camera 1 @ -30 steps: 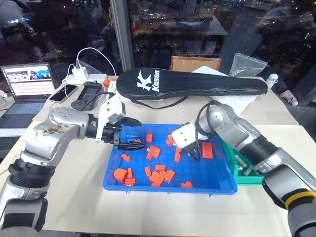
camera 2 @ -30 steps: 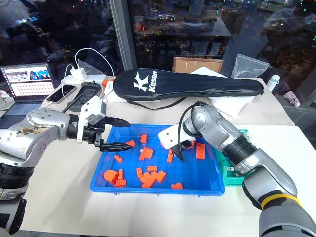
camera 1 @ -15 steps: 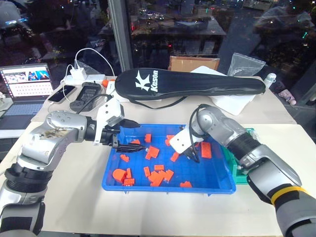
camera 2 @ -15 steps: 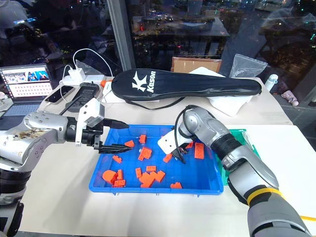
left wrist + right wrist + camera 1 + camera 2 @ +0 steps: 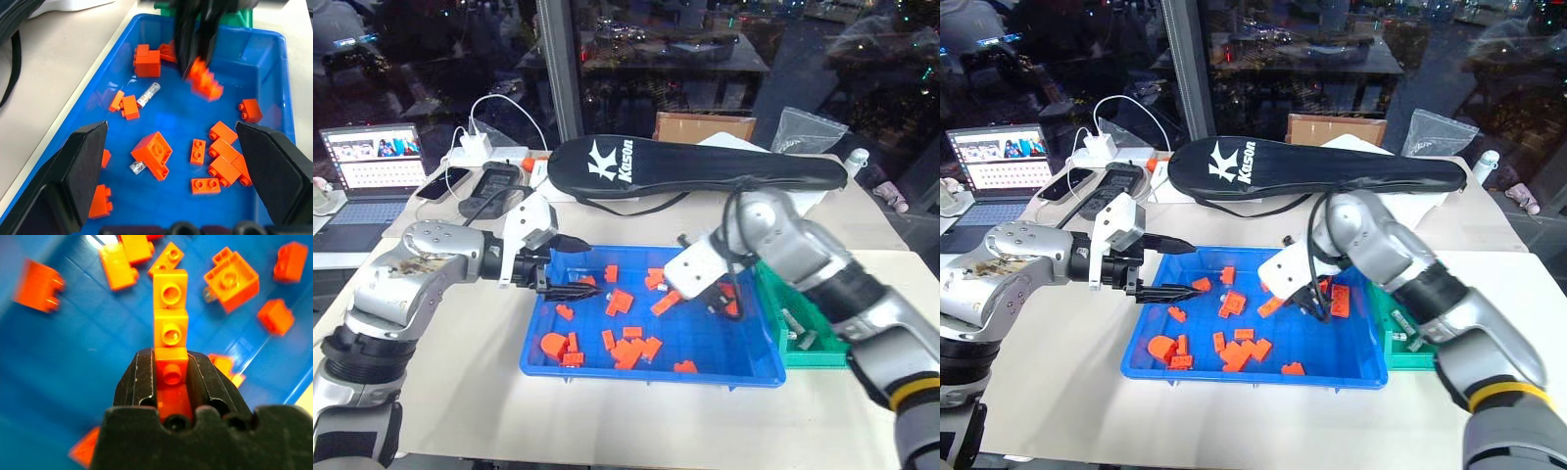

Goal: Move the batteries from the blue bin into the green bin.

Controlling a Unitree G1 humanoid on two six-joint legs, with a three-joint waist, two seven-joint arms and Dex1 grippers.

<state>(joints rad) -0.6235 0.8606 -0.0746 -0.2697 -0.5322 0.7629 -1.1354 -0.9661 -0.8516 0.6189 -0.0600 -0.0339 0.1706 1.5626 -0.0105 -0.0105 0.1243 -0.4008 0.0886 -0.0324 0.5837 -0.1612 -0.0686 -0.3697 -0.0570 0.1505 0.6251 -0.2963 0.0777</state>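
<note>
The blue bin (image 5: pixel 646 370) lies in the middle of the table with several orange bricks scattered in it. One silvery battery (image 5: pixel 148 94) lies bare on its floor, and another battery (image 5: pixel 138 167) pokes out from under a square brick. My right gripper (image 5: pixel 171 357) is shut on a long orange brick (image 5: pixel 171 308) and holds it above the bin's right half (image 5: pixel 668 302). Over the bin's left end my left gripper (image 5: pixel 587 266) stands open with nothing between its fingers. The green bin (image 5: pixel 803 338) touches the blue bin's right side.
A black racket bag (image 5: pixel 705 168) lies behind the bins. At the far left are a laptop (image 5: pixel 372 171), phones and a charger with cables. A cardboard box (image 5: pixel 700 125) and a plastic bag (image 5: pixel 808 127) sit at the back.
My right gripper has shut on an orange brick and lifted it off the bin floor, pulling back toward me. The left gripper stays where it was.
</note>
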